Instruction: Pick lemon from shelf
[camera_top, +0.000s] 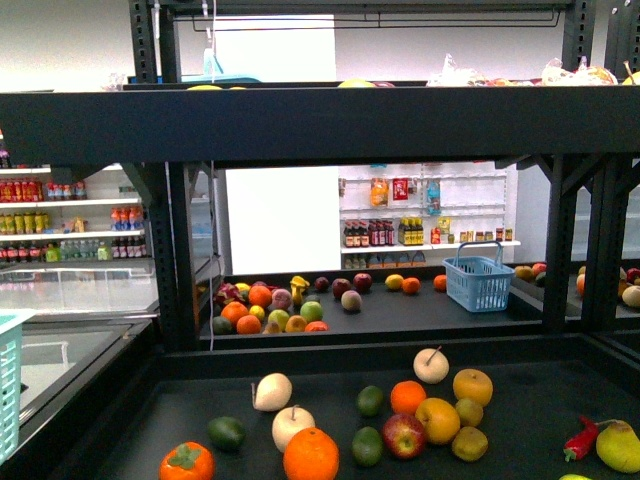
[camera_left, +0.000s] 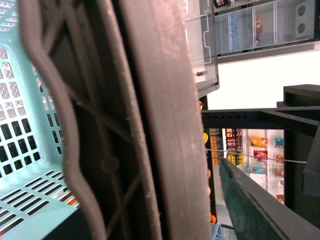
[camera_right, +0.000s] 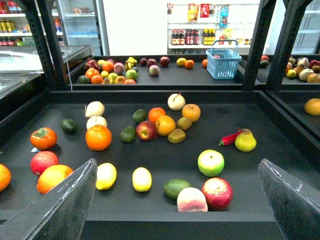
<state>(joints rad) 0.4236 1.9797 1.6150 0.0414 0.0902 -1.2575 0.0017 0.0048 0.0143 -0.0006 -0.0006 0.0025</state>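
1. Black metal framing and matte black trays: the tall tiered shelf (camera_right: 150, 95) is filling the right wrist view, and its lower tray is carrying a wide scatter of fruit.
2. The smooth, bright yellow oval lemon (camera_right: 142, 179) is lying on the near part of that tray, just beside a paler yellow oval fruit (camera_right: 106, 176).
3. A dark green oval fruit (camera_right: 176, 188) is sitting near the lemon on its other side. A pink-and-white peach-like fruit (camera_right: 192, 200) and a red apple (camera_right: 217, 193) are sitting beyond it.
4. Further back on the tray, the big round orange (camera_right: 98, 137) is resting well apart from the lemon.
5. The right gripper (camera_right: 177, 161) is hanging over the tray's near edge with its two dark grey fingers (camera_right: 65, 205) spread wide and pinching nothing. The lemon is lying between them, untouched and closer to one finger than the other.
6. In the left wrist view a teal latticed plastic basket is crowding the lens. Its broad grey handle (camera_left: 160, 125) is running across the picture, and I cannot tell whether the left gripper is spread or pressed together.
7. In the front view a blue plastic basket (camera_top: 478, 283) is standing on the farther tray.
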